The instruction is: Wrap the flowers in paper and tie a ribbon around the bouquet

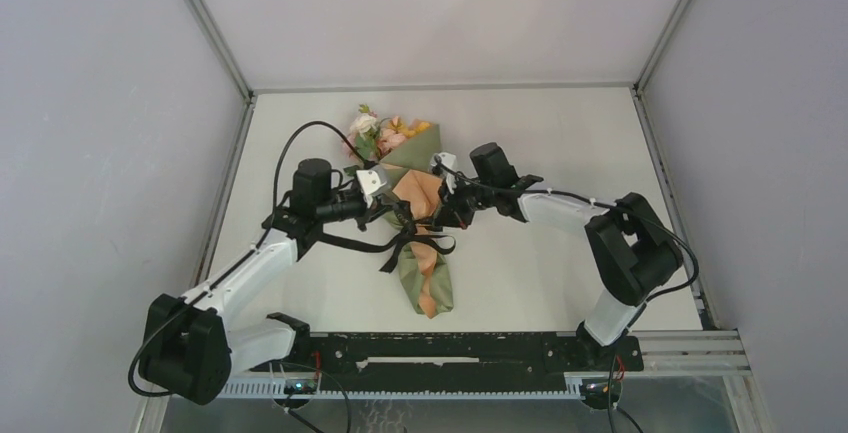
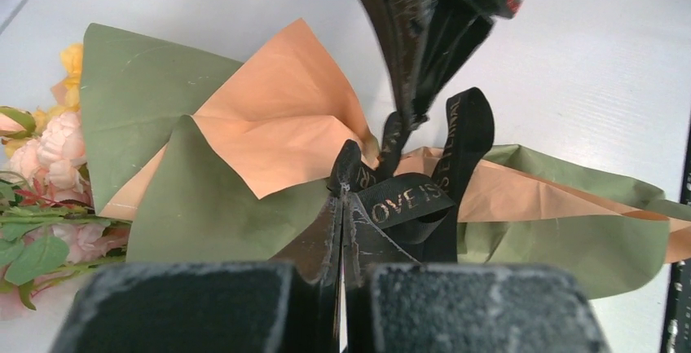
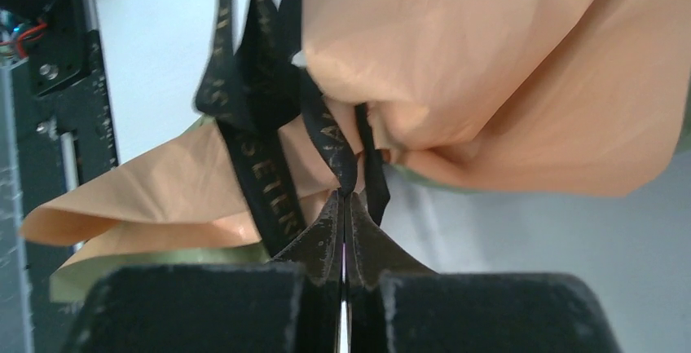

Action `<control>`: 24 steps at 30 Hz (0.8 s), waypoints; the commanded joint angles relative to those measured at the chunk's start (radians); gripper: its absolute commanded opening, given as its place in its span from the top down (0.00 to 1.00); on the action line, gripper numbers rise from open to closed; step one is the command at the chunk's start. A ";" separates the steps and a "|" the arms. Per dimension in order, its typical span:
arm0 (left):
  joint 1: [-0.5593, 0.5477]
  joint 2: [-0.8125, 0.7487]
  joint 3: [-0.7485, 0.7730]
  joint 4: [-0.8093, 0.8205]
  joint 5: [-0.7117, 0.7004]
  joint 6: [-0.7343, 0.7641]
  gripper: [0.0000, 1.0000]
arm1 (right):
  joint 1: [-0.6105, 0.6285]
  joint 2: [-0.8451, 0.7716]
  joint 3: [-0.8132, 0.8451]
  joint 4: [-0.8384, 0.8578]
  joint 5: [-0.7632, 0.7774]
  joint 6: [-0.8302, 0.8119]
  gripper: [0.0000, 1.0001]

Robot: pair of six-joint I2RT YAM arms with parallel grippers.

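Bouquet (image 1: 425, 278) flat on the table (image 1: 560, 153), about mid-width, flowers (image 1: 385, 135) toward the far edge, narrow tail toward the arm bases. Paper (image 2: 269, 133) already folded round the stems, olive outside, peach lining showing at the open collar. Ribbon (image 2: 405, 198) across the waist of the cone, black with pale lettering, loops standing up at the crossing, loose tails trailing toward the left arm's side. Left end effector (image 1: 403, 215) closed tight at the waist, tips pressed together on a strand of ribbon, seen plainly from its own wrist. Right end effector (image 1: 438, 220) opposite it, also fully closed, a thin strand of ribbon pinched at the very tips, bunched peach paper just behind. Likely step: drawing the tie snug. To do it well: pull the two ends apart level and at a matched pace, low over the table, so as not to drag or lift the cone. Keep the pinch on ribbon alone, clear of the paper edge. Watch for slip, given floppy, slick-looking stuff held only at the tips. Stop at a firm gather in the paper; beyond that, risk of a torn collar or crushed stems. Cannot tell whether a finished knot or only a first crossing under those loops.
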 commanded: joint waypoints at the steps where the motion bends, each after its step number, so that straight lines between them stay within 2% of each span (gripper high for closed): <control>1: 0.006 0.018 -0.028 0.175 -0.010 0.011 1.00 | -0.019 -0.105 0.037 -0.129 -0.079 -0.004 1.00; 4: 0.004 0.042 -0.055 0.226 -0.002 0.087 1.00 | 0.001 -0.112 0.037 -0.177 -0.114 -0.014 1.00; 8: 0.005 0.060 -0.071 0.252 0.003 0.127 1.00 | 0.002 -0.133 0.037 -0.206 -0.236 0.002 0.99; 10: 0.005 0.060 -0.078 0.251 0.012 0.146 1.00 | -0.008 -0.140 0.036 -0.222 -0.269 0.006 0.88; 12: 0.005 0.060 -0.079 0.251 0.023 0.152 1.00 | -0.018 -0.134 0.050 -0.245 -0.264 -0.009 0.64; 15: 0.005 0.059 -0.083 0.254 0.032 0.158 1.00 | -0.063 -0.099 0.138 -0.291 -0.215 -0.046 0.54; 18: 0.005 0.051 -0.086 0.248 0.036 0.162 1.00 | -0.125 -0.040 0.249 -0.266 -0.172 0.030 0.54; 21: 0.004 0.035 -0.095 0.251 0.045 0.160 1.00 | -0.136 0.047 0.347 -0.285 -0.104 0.093 0.64; 24: 0.005 0.027 -0.099 0.256 0.047 0.141 1.00 | -0.104 0.137 0.437 -0.407 -0.068 0.021 0.67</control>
